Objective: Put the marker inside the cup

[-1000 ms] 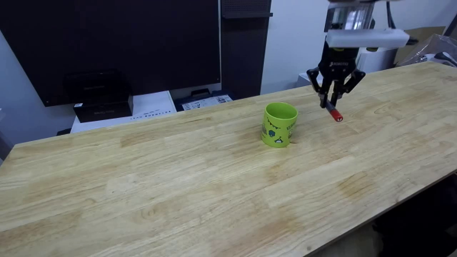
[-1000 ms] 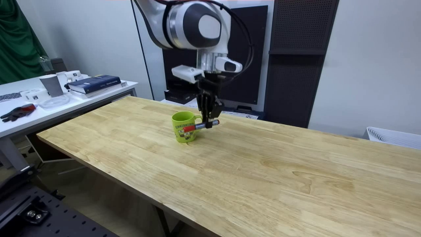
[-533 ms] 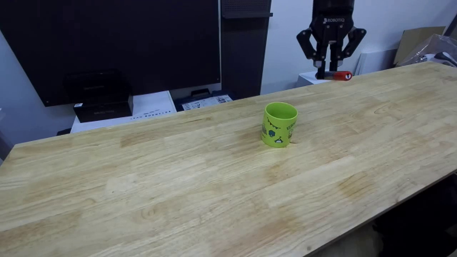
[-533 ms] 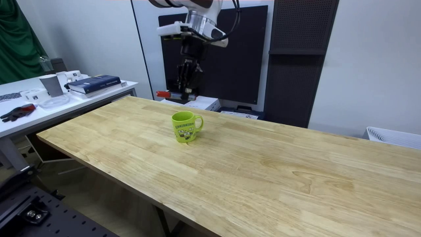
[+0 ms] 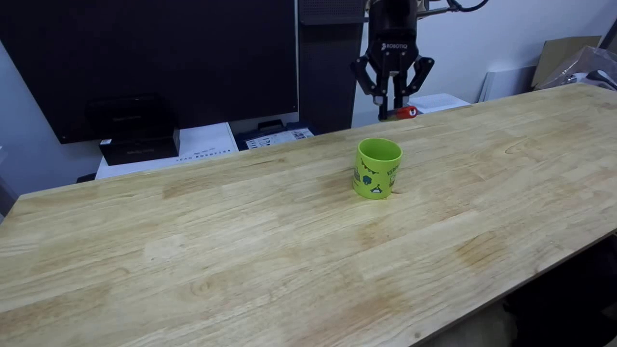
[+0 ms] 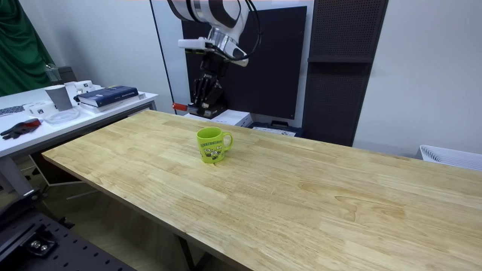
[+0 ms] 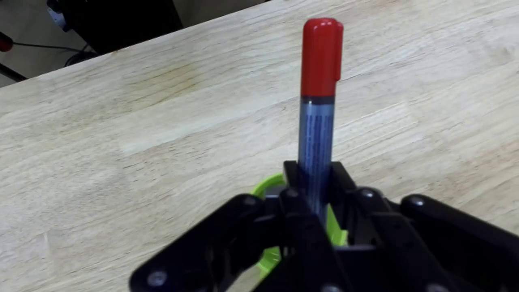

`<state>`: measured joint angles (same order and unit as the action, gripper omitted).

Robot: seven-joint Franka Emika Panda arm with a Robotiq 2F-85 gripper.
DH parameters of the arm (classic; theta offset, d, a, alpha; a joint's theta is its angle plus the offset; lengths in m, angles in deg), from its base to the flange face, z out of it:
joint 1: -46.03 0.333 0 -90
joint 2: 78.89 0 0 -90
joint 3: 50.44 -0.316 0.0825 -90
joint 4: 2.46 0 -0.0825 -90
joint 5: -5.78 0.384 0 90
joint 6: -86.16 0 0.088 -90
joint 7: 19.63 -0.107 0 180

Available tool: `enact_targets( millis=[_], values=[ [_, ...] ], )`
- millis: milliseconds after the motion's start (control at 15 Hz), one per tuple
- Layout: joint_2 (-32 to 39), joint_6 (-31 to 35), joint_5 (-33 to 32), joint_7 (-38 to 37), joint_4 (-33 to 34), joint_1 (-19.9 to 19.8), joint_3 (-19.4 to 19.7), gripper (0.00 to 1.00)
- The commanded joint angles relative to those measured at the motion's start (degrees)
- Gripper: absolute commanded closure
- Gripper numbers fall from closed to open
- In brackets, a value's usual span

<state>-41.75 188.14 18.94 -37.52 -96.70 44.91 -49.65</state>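
Observation:
The lime-green cup [image 5: 373, 176] stands upright on the wooden table [image 5: 241, 250]. In an exterior view it shows its handle and printed figures [image 6: 211, 148]. My gripper [image 5: 391, 112] is shut on the marker [image 5: 406, 112], around its grey-blue body; the red cap sticks out to one side. The marker lies about level in the air, above and apart from the cup. It also shows in an exterior view [image 6: 179, 107]. In the wrist view the marker [image 7: 319, 93] crosses between the fingertips [image 7: 314, 178]. The cup [image 7: 269, 257] lies below, mostly hidden by the fingers.
Behind the table's far edge are a black box [image 5: 140, 148] and a dark board [image 5: 168, 58]. A white side table [image 6: 34, 139] with books [image 6: 109, 96], a grey paper cup [image 6: 59, 97] and a glove [image 6: 21, 128] stands at the far left of an exterior view.
The gripper has risen with the marker, then shifted sideways toward the cup and slightly down. The marker has turned from slanting down to about level. The cup has not moved.

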Motion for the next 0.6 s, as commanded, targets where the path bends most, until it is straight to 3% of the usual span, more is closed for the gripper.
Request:
enact_targets(
  millis=[0,533],
  values=[
    [5.03,-4.18,2.09,-0.05,6.86,-0.24,-0.37,0.95],
    [9.85,-6.01,4.78,-0.08,11.16,-1.53,-0.27,0.95]
  ],
)
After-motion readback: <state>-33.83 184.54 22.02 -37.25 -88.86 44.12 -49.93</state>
